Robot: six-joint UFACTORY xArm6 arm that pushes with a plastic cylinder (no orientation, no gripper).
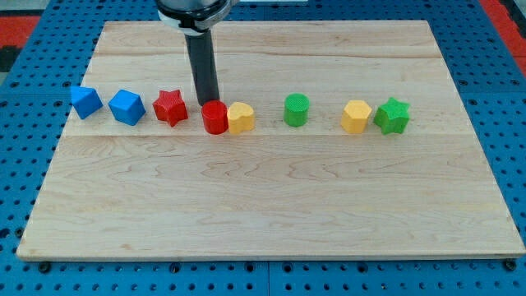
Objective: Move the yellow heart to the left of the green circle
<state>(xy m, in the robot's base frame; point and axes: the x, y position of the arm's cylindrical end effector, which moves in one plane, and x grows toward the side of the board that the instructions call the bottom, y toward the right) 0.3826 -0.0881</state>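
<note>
The yellow heart (241, 117) lies on the wooden board (271, 214), touching the red circle (214, 117) on its left side. The green circle (297, 109) stands a short gap to the heart's right. My tip (206, 101) comes down from the view's top and ends just behind the red circle, at its upper left edge, close to or touching it. The tip is left of and above the yellow heart.
A red star (170, 107) and two blue blocks (126, 107) (85, 101) lie in a row to the left. A yellow hexagon (356, 116) and a green star (392, 116) touch each other at the right. Blue pegboard (33, 123) surrounds the board.
</note>
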